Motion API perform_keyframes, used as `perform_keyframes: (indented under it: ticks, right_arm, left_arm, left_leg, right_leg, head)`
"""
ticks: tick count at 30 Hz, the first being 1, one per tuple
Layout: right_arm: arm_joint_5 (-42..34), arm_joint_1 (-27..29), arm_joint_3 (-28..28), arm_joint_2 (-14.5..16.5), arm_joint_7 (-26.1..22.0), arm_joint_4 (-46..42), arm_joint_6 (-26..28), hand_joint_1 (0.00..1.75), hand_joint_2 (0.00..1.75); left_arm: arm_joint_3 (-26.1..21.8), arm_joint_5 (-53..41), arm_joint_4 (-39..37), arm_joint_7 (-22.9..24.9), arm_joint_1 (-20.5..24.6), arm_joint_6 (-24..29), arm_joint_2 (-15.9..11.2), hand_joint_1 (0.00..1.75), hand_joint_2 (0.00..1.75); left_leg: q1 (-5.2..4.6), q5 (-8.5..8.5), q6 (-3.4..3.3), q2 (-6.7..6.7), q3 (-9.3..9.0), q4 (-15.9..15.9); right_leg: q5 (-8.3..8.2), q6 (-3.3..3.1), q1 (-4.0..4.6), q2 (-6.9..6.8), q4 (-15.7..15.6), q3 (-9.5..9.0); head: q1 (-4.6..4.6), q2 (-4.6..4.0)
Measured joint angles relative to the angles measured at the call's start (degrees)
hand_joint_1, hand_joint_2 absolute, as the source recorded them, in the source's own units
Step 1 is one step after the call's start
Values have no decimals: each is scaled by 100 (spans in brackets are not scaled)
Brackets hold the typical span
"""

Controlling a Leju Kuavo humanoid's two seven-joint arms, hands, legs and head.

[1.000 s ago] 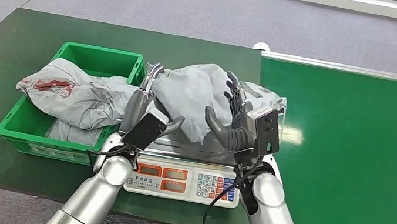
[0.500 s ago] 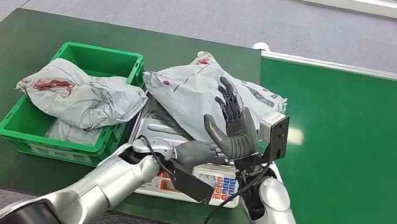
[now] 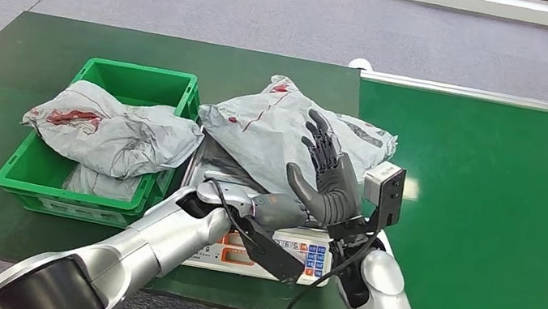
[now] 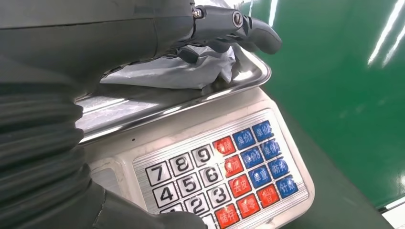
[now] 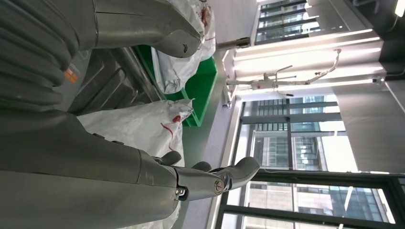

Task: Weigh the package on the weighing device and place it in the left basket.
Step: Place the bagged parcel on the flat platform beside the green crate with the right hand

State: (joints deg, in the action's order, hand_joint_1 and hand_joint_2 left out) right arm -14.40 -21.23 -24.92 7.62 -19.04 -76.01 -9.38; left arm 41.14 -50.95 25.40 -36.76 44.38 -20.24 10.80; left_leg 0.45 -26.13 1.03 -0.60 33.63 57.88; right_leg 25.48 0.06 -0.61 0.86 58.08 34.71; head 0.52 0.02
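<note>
A grey package (image 3: 275,126) with red marks lies on the steel tray (image 3: 208,165) of the scale (image 3: 313,255). My left arm reaches across the scale's front. My left hand (image 3: 275,204) is at the package's near edge; in the left wrist view its fingers (image 4: 224,28) lie just over the package (image 4: 176,71) above the keypad (image 4: 215,162), with no grip that I can make out. My right hand (image 3: 325,174) is raised upright beside the package's near right side, fingers spread and holding nothing. The green basket (image 3: 135,76) stands to the left of the scale.
The basket holds other grey bags (image 3: 114,131), piled above its rim. A green conveyor belt (image 3: 492,212) with a metal edge runs along the right. The dark green table (image 3: 6,57) ends close in front of the scale. A black cable (image 3: 316,292) hangs by my right forearm.
My left hand has left the package's left side and swung round to the front of the scale. The package has flattened on the tray. My right hand has shifted a little.
</note>
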Motion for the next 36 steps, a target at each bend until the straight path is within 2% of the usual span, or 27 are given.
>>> perform_keyframes:
  ticks: [10, 11, 14, 15, 17, 18, 19, 21, 22, 23, 26, 28, 31, 36]
  right_arm:
    - [-1, 0, -1, -52, -1, -1, -2, 0, 175]
    - [-4, 0, -1, -53, -2, -1, -2, 0, 175]
    - [-37, 7, -1, -56, -26, -16, -2, 0, 175]
    - [-49, 16, -1, -58, -42, -34, -1, 0, 175]
    - [-57, 47, -5, -67, -83, -86, 20, 0, 175]
    - [-52, 68, -8, -72, -102, -113, 36, 0, 175]
    - [-46, 91, -10, -77, -117, -136, 55, 0, 175]
    - [-37, 128, -14, -92, -135, -171, 82, 0, 175]
    - [-36, 140, -15, -101, -142, -182, 92, 0, 175]
    - [-40, 152, -16, -110, -150, -193, 103, 0, 175]
    - [-62, 255, -15, -145, -174, -279, 165, 0, 175]
    - [-51, 375, -12, -184, -154, -376, 203, 0, 175]
    - [33, 495, 1, -236, -76, -427, 327, 0, 175]
    - [455, 589, 70, -278, -67, -396, 724, 0, 175]
  left_arm:
    - [61, 1, -100, 0, 48, 4, 2, 0, 175]
    - [61, 1, -102, 1, 48, 19, 2, 30, 175]
    - [77, 6, -113, 36, 48, 203, 2, 161, 175]
    - [91, 22, -119, 60, 47, 312, 2, 175, 175]
    - [116, 90, -133, 122, 42, 558, 1, 175, 175]
    - [121, 134, -142, 155, 39, 672, 0, 137, 175]
    - [121, 176, -152, 186, 37, 771, -3, 107, 175]
    - [122, 282, -170, 233, 36, 922, -20, 20, 175]
    - [122, 355, -175, 243, 36, 975, -37, 14, 175]
    - [118, 465, -171, 270, 27, 1071, -61, 0, 175]
    - [-50, 1015, 92, 519, -207, 1793, -211, 0, 175]
    - [-331, 1408, 595, 752, -587, 2270, -362, 0, 175]
    - [-787, 1905, 1537, 976, -1305, 2440, -508, 0, 175]
    - [-1648, 3081, 2930, 1028, -2450, 2416, -510, 0, 175]
  left_leg:
    - [0, 0, 0, 0, 0, 0]
    - [0, 0, 0, 0, 0, 0]
    - [0, 0, 0, 0, 0, 0]
    - [0, 0, 0, 0, 0, 0]
    - [0, 0, 0, -1, 1, 0]
    - [0, 0, 0, -1, 2, 0]
    - [0, 0, 0, -1, 2, 0]
    - [0, 0, 0, -1, 3, 0]
    - [0, 0, 0, -1, 4, 0]
    - [0, 0, 0, -1, 4, 0]
    - [0, -1, 1, 1, 2, -2]
    - [0, -3, 2, 4, 0, -3]
    - [0, -6, 1, 3, 3, -3]
    - [0, -15, 1, 8, 6, -4]
  right_leg:
    - [0, 0, 0, 0, 0, 0]
    - [0, 0, 0, 0, 0, 0]
    - [0, 0, 0, 0, 0, 0]
    - [0, 0, 0, -1, 0, 0]
    - [0, 0, 0, -1, 0, 0]
    - [0, 0, 0, -1, 0, 0]
    - [0, 0, 0, -1, 0, 0]
    - [0, 0, 0, -1, 0, 0]
    - [0, 0, 0, -1, 0, 0]
    - [0, 0, 0, -1, 0, 0]
    - [1, 0, 0, 2, 0, 0]
    - [3, -1, 0, 5, 0, 1]
    - [9, -2, 1, 6, 0, 2]
    - [15, -1, -1, 9, 0, 6]
  head:
    - [0, 0]
    - [0, 0]
    - [0, 0]
    - [0, 0]
    - [-1, 0]
    - [-1, 0]
    - [-1, 0]
    - [-1, 0]
    - [-2, 0]
    - [-2, 0]
    - [-1, 0]
    - [-1, 0]
    - [0, 0]
    - [-1, 0]
